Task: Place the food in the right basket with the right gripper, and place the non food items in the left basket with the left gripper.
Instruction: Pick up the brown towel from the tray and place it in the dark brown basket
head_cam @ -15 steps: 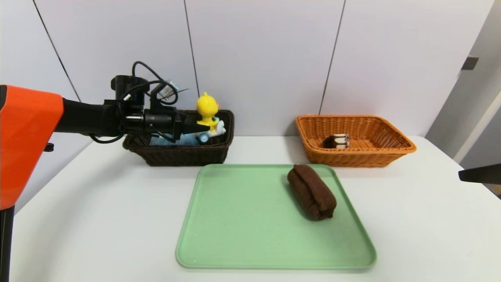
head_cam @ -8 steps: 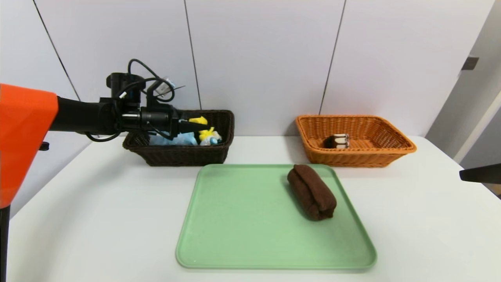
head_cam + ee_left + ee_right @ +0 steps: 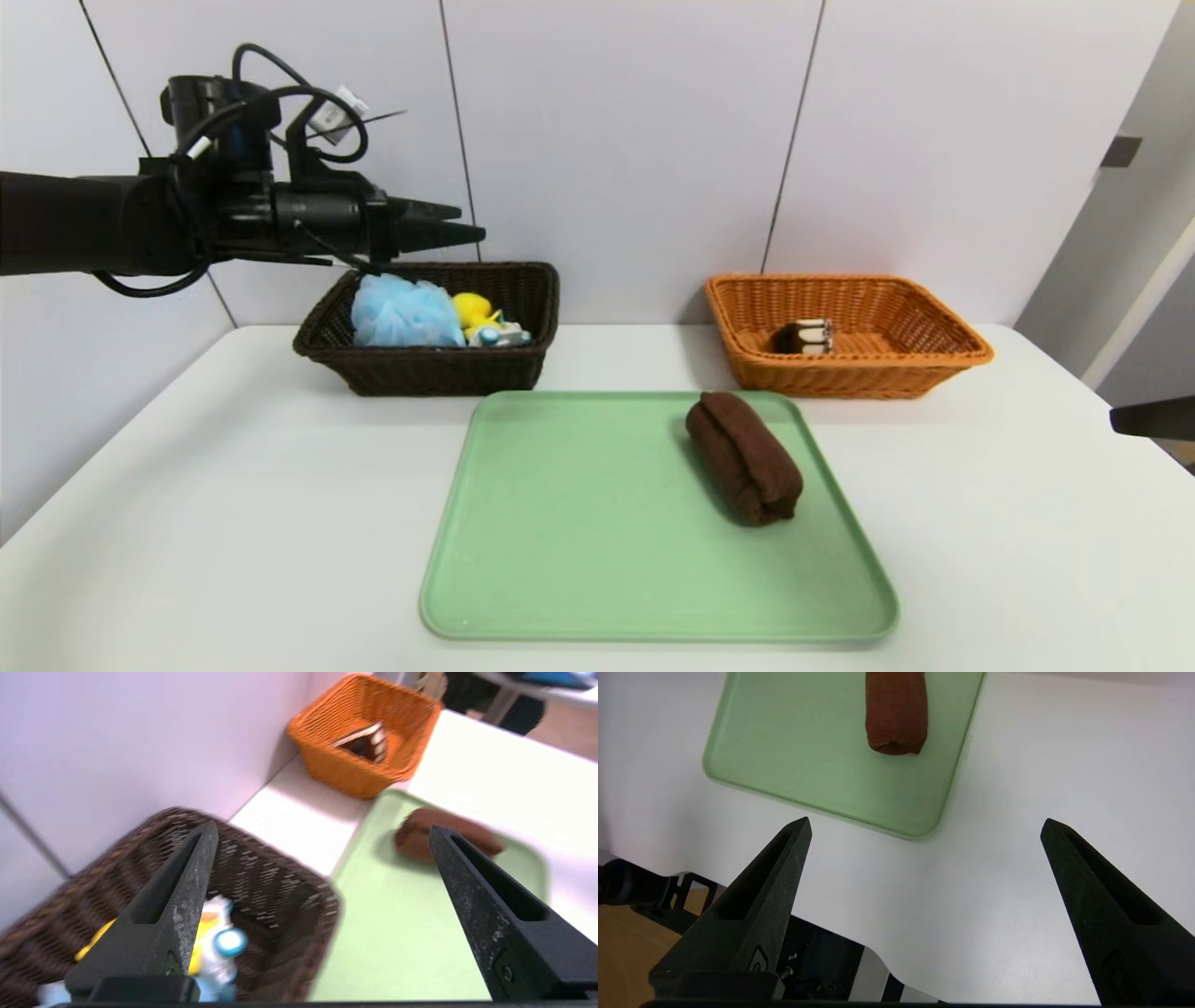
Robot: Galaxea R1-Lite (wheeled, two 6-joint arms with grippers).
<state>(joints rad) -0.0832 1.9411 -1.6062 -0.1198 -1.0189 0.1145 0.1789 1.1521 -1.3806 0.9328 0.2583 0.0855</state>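
Brown, soft rolled cloth (image 3: 744,457) mid-frame looks light, best pinched mid-roll; upper-left left gripper (image 3: 448,222) gapes wide, empty.

Left gripper (image 3: 322,833) is hanging spread wide and empty above the dark brown wicker basket (image 3: 275,877) holding a yellow-and-white plastic duck toy (image 3: 217,940). Brown rolled towel (image 3: 416,833) is lying on the light green plastic tray (image 3: 397,933); orange wicker basket (image 3: 327,767) is sitting beyond.

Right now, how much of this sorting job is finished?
Mostly done. The dark basket holds a blue sponge and yellow duck toy; the orange basket holds a cake piece. The left end effector hangs empty above. Left: the brown roll on the tray.
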